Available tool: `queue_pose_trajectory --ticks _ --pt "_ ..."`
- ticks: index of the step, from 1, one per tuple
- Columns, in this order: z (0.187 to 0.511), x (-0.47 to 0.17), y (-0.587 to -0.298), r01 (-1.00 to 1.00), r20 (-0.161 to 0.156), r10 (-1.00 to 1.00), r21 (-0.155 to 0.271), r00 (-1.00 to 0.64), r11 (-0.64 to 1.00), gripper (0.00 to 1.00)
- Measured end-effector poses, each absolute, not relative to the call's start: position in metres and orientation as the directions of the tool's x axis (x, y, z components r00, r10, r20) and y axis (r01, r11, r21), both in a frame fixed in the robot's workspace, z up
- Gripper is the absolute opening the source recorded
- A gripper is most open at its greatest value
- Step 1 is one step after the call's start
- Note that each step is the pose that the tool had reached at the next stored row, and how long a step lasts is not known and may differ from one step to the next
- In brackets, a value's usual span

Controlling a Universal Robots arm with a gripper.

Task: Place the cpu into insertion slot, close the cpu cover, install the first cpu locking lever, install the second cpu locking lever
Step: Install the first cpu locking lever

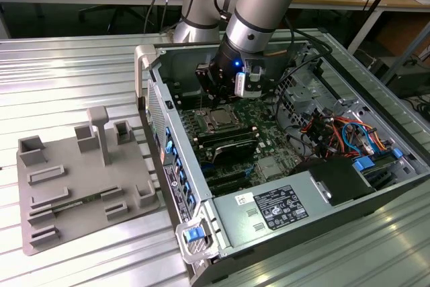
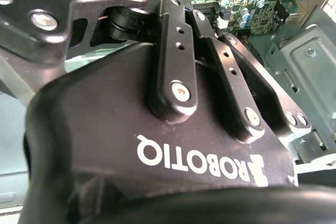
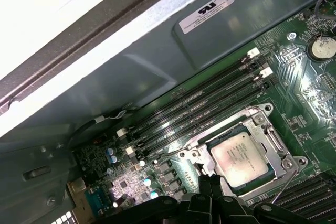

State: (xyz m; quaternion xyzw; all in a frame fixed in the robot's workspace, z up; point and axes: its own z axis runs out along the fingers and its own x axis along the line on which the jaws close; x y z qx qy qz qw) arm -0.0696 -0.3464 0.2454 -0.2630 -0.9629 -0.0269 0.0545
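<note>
Exterior view: arm reaches down into an open computer case that lies on a slatted metal table. The gripper hangs just above the cpu, not touching it. The chip sits on the green board, towards the far side of the case. A grey plastic holder tray lies on the table at the exterior view's left, close beside the case. A metal box with a white label fills the near end of the case, with a bundle of orange and blue cables at the exterior view's right.

Second wrist view: black gripper body and linkage bars close up. Green board and grey case wall lie beyond.

First wrist view: cpu is seated in the insertion slot, silver face up. The cpu cover lies flat around it, chip showing through the window. A thin wire lever stands off beside the socket. Long black memory slots run just beside it. Fingertips hang near the chip, jaws together, nothing between them.
</note>
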Motion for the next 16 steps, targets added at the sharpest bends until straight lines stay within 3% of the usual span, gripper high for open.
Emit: queue_pose_trajectory --ticks 16 --pt "0.2454 -0.0696 -0.3464 0.496 0.12 0.49 0.024 -0.863 0.868 0.11"
